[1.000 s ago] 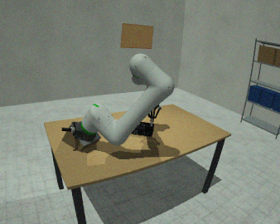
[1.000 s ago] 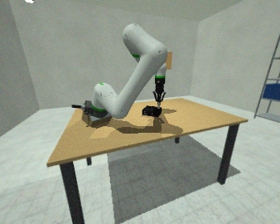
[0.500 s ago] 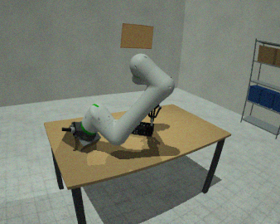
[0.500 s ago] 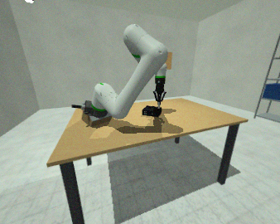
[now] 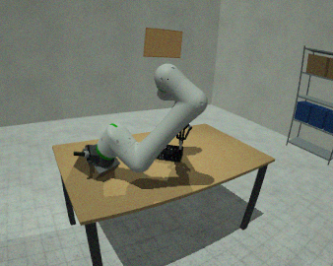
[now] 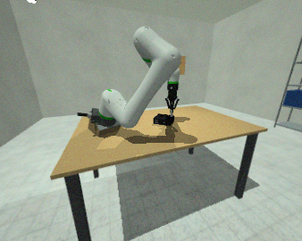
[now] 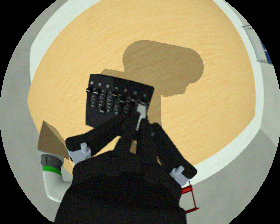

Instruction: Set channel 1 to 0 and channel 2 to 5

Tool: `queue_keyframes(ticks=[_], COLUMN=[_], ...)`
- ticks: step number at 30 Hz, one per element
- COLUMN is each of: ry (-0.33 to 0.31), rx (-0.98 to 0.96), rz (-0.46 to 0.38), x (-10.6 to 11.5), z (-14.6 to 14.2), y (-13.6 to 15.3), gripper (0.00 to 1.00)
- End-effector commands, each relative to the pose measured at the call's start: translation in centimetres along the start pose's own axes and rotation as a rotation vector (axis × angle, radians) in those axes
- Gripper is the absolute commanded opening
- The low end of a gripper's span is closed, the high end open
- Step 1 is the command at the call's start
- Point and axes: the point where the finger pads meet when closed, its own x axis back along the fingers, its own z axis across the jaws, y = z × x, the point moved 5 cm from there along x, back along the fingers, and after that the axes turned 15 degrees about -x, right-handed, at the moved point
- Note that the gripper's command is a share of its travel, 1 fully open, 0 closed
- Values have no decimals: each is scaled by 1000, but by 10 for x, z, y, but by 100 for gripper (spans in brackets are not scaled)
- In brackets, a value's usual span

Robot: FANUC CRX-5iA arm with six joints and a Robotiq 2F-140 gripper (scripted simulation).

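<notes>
The lighting desk (image 7: pixel 116 102) is a small black box with a row of several faders, standing on the wooden table; it also shows in the top view (image 5: pixel 169 153) and the exterior view (image 6: pixel 163 119). My gripper (image 7: pixel 140 110) is shut, with its fingertips together and pointing down at the right end of the fader row. The pale piece right at the fingertips is part of the gripper; whether they touch a fader cap I cannot tell. In the exterior view the gripper (image 6: pixel 171 111) hangs straight down over the desk's right side. The fader levels are too small to read.
The arm's base (image 5: pixel 99 157) is mounted at the table's left end, and the arm arches over the table to the desk. A metal shelf (image 5: pixel 320 105) with boxes stands far off to the right. A brown panel (image 5: pixel 163 42) hangs on the back wall.
</notes>
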Motion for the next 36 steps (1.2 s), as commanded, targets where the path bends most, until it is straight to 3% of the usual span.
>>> queue_keyframes(ticks=[1, 36], ry=[0, 0], rx=[0, 0], rz=[1, 1], x=[0, 0], z=[0, 1], y=[0, 5], gripper=[0, 0])
